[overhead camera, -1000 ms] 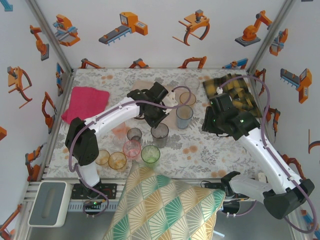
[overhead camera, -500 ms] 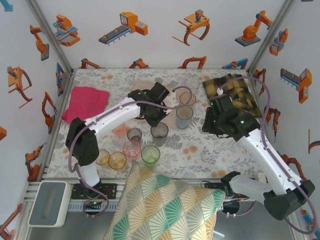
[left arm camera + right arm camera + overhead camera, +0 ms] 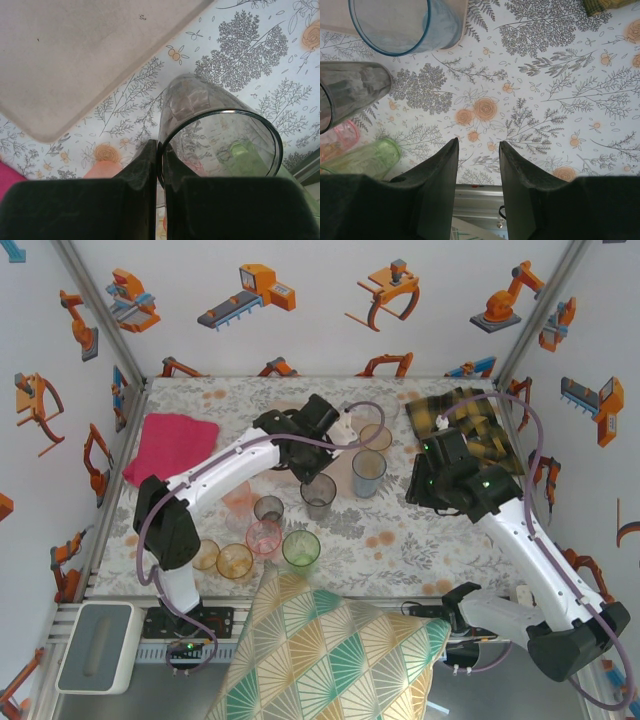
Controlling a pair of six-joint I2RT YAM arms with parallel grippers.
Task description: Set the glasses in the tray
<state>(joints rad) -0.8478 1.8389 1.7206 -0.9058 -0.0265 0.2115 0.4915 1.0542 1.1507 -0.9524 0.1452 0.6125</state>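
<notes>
Now the left fingers (image 3: 152,162) are clamped on the rim of the smoky grey glass (image 3: 220,131), just beside the tray (image 3: 75,60); the right fingers (image 3: 445,167) stand apart, empty, near that tray.

Near the tray (image 3: 284,406), the left tool (image 3: 312,476) meets a smoky grey glass (image 3: 319,494) at its rim; a blue glass (image 3: 368,473) stands beside it.

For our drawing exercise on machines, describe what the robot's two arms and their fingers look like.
Both the left arm and right arm have smooth white tubular links joined by bulky black joints. A thin purple cable loops along each. Small green lights glow on the right arm's wrist. The fingers are matte black, flat wedges tapering toward their tips.
</notes>
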